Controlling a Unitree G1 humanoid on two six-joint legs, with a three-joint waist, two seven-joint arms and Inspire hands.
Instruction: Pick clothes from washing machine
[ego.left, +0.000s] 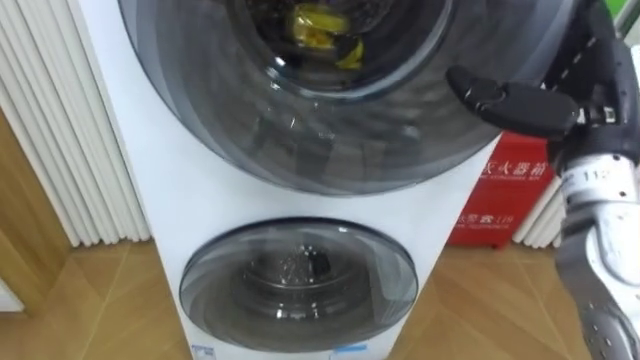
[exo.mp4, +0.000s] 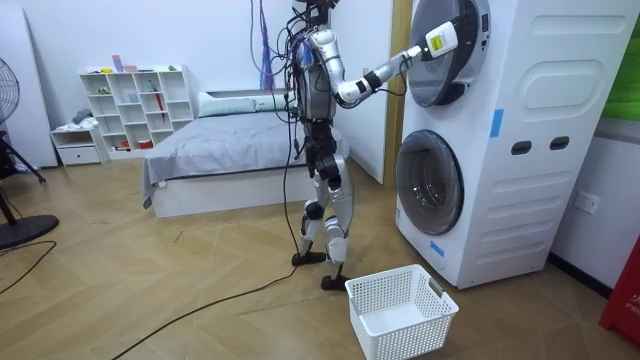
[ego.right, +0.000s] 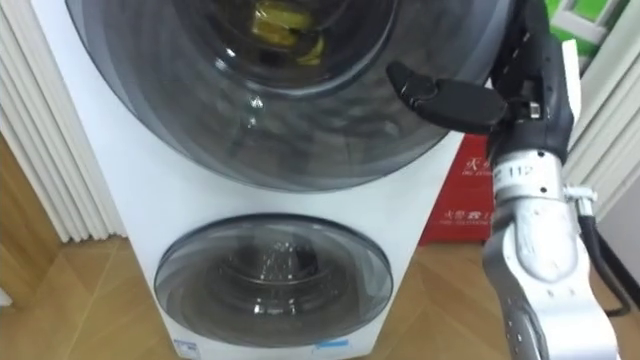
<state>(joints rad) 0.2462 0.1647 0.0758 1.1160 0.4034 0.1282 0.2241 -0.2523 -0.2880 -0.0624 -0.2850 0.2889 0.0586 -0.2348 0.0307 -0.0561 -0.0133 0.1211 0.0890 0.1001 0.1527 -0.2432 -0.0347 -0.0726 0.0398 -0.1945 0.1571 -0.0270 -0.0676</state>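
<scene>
The washer (exo.mp4: 540, 150) is a tall white tower with two round doors, one above the other, and it stands on the wooden floor (exo.mp4: 150, 290) at the room view's right. The robot stands upright just before it, facing the doors, with its right arm raised to the upper one. Behind the robot there is a bed (exo.mp4: 215, 150) with a grey cover, and further back a white shelf (exo.mp4: 135, 105).

The upper door (ego.left: 330, 130) has dark glass. The lower door (ego.left: 300, 285) is the same kind but smaller in the eye views. A red box (ego.left: 510, 200) stands against the wall just beside the washer. A white basket (exo.mp4: 400, 312) stands on the floor near the robot's feet, in front of the lower door.

The right hand (ego.left: 600, 100) lies at the right rim of the upper door. Its fingers (ego.right: 530, 45) point up along the rim, straight, and the thumb (ego.right: 440, 98) is spread out to the left over the glass. They pinch nothing.

The clothes (ego.left: 315, 28), a yellow bundle, lie inside the upper drum, behind the glass.
</scene>
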